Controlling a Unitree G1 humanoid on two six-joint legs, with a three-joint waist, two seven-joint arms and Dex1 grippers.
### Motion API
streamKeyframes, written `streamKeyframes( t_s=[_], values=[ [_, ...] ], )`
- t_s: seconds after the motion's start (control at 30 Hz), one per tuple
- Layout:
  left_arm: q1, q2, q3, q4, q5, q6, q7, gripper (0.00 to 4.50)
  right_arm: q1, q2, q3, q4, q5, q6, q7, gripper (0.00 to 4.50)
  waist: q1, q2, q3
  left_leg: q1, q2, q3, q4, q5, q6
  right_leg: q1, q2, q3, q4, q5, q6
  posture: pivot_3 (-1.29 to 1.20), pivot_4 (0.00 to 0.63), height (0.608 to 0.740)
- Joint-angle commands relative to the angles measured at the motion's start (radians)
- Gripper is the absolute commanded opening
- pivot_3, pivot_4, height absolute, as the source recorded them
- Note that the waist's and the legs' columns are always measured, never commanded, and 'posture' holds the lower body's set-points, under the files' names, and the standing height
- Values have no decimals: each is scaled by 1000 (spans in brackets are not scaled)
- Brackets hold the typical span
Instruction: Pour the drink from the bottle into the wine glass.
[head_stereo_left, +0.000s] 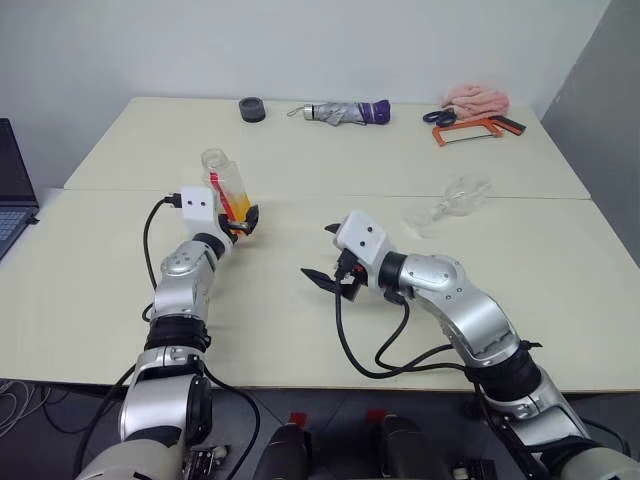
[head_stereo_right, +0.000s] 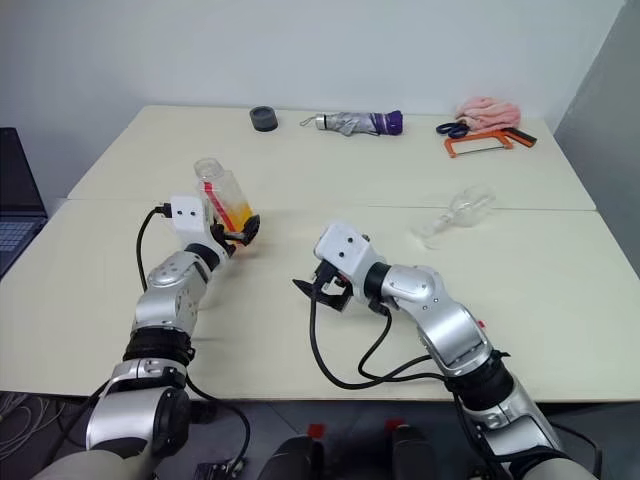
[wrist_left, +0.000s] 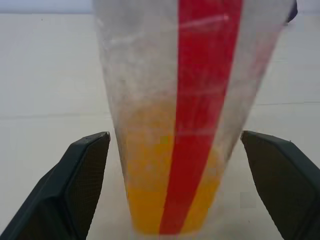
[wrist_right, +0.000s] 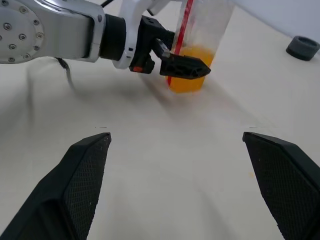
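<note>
1. Table (head_stereo_left: 300, 310): two pale cream tops set edge to edge, seam running across just behind the bottle.
2. Right gripper (head_stereo_left: 327, 256): near the table's middle, pointing toward the robot's left, fingers spread wide, nothing between them. In its wrist view the two black fingers (wrist_right: 80, 185) frame bare tabletop, with the bottle and the other gripper beyond.
3. Left gripper (head_stereo_left: 243, 222): at the bottle's lower half, jaws apart. In its wrist view a finger (wrist_left: 75, 185) stands clear on each side of the bottle, with tabletop visible in the gaps. Released, not gripping.
4. Bottle (head_stereo_left: 226, 186): on the table at the robot's left, base down, no cap on it, red label strip facing the left wrist camera. Appears to lean slightly; can't tell for sure.
5. Drink (wrist_left: 150, 200): orange, filling only the bottom part of the bottle.
6. Wine glass (head_stereo_left: 450, 204): lying on its side, on the robot's right, just in front of the seam, well apart from both grippers and the bottle. Looks empty.
7. Far edge: folded umbrella (head_stereo_left: 342, 112), saw (head_stereo_left: 475, 127), pink cloth (head_stereo_left: 478, 97), dark tape roll (head_stereo_left: 252, 109).
</note>
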Motion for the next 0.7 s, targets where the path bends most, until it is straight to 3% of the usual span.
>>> streamKeyframes(
  t_s=[0.03, 0.43, 0.53, 0.7],
  values=[
    [44, -16, -11, -115, 14, 6, 43, 4491, 15, -17, -37, -68, 6, 1, 1, 4500, 1, 0, 0, 0, 0, 0, 0, 0, 0, 0, 0, 0, 0, 0, 0, 0, 150, 740],
    [244, -72, -32, -375, 30, 69, 122, 4491, 123, -90, -102, -178, 44, 54, 6, 4500, 6, 0, 0, 0, 0, 0, 0, -2, 3, 1, -2, 0, 0, 0, 0, 0, 150, 740],
    [357, -81, -83, -532, 21, 82, 70, 4491, 206, -53, -274, -251, 174, 170, -26, 4500, 9, 0, 0, 0, 1, 0, 0, -2, 4, 1, -2, 0, -1, 0, 0, 0, 150, 740],
    [456, -32, -194, -692, -93, 134, -202, 4491, 231, 71, -605, -302, 410, 381, -136, 4500, 12, 0, 0, 0, 0, 0, -1, -2, 4, 2, -4, 0, -1, 0, 0, 0, 150, 740]
  ],
)
